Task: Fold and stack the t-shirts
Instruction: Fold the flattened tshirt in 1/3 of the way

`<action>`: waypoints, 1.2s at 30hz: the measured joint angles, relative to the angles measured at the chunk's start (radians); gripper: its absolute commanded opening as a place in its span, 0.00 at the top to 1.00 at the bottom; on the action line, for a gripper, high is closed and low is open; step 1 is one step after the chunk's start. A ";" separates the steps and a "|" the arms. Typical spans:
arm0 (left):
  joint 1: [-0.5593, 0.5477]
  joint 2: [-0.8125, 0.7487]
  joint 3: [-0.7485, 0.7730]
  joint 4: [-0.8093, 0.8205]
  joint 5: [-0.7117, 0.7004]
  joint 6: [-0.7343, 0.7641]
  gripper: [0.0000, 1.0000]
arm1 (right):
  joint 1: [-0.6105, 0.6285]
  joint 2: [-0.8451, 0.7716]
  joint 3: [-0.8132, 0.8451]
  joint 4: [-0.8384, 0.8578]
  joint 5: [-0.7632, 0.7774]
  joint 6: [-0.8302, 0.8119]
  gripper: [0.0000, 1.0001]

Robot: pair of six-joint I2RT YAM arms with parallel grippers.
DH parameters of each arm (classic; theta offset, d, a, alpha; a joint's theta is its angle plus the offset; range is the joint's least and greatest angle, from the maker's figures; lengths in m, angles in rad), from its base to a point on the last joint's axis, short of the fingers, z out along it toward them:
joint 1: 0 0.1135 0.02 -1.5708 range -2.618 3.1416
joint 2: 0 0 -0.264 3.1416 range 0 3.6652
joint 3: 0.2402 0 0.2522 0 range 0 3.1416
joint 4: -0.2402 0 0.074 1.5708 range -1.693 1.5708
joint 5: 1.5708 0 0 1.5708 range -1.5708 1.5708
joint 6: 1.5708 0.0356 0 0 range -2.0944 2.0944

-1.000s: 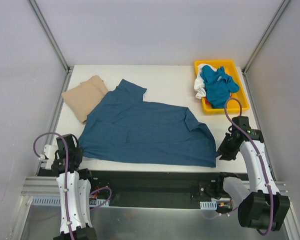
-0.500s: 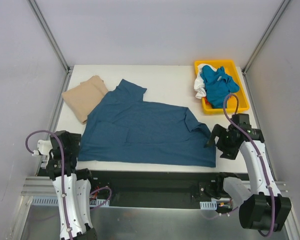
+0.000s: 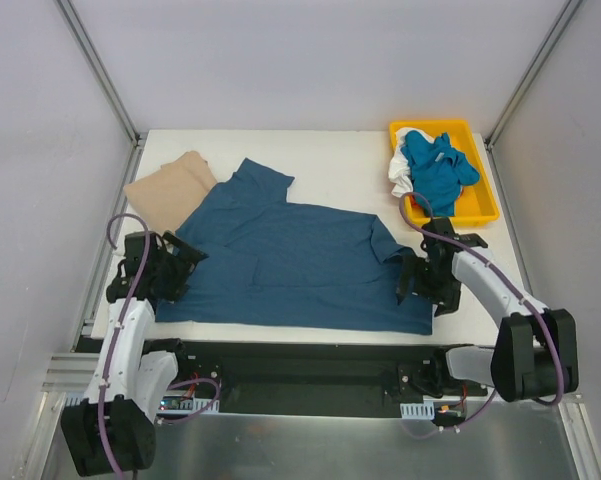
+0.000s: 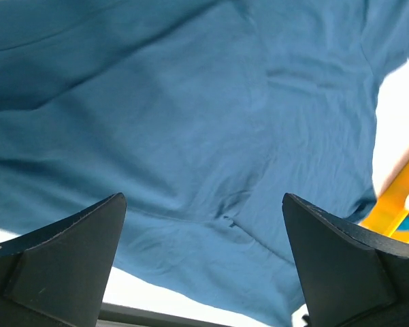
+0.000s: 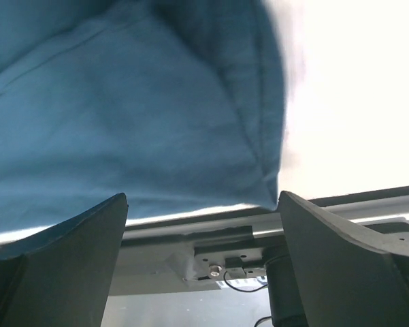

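The large dark teal-blue cloth t-shirt point(image 3: 290, 260) is plain, with no pattern. The folded tan-beige cloth shirt point(image 3: 165, 190) is plain too. The rectangular yellow plastic tray point(image 3: 475, 213) carries a brighter blue crumpled cloth shirt point(image 3: 435, 170) and a white cloth shirt point(image 3: 398, 180). The tabletop point(image 3: 340, 160) is white.

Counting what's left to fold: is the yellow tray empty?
No, the yellow tray holds a crumpled blue shirt and a white shirt.

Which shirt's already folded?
The tan shirt, a compact folded pad at far left. The teal shirt lies spread open; the blue shirt and the white shirt sit bunched in the tray.
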 measured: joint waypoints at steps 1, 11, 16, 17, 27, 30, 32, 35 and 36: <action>-0.025 0.016 0.000 0.024 0.000 0.003 0.01 | -0.010 0.026 -0.001 0.005 0.011 0.011 0.01; -0.092 0.228 0.004 0.160 0.000 0.027 0.01 | -0.102 0.124 -0.006 0.064 -0.016 0.049 0.12; -0.092 0.262 0.016 0.188 -0.001 0.039 0.01 | -0.102 0.121 0.008 0.115 -0.061 0.027 0.17; -0.092 0.267 0.018 0.193 -0.002 0.042 0.01 | -0.102 0.115 0.011 0.131 -0.070 0.016 0.19; -0.092 0.346 0.020 0.223 -0.014 0.074 0.01 | -0.102 0.126 0.059 0.236 -0.107 -0.067 0.35; -0.092 0.367 0.020 0.229 -0.030 0.081 0.01 | -0.102 0.159 0.073 0.256 -0.097 -0.082 0.39; -0.092 0.382 0.020 0.233 -0.037 0.083 0.01 | -0.102 0.187 0.082 0.265 -0.089 -0.090 0.40; -0.092 0.399 0.020 0.235 -0.053 0.084 0.01 | -0.102 0.229 0.085 0.279 -0.072 -0.098 0.40; -0.092 0.402 0.020 0.235 -0.060 0.084 0.01 | -0.102 0.239 0.085 0.280 -0.065 -0.098 0.40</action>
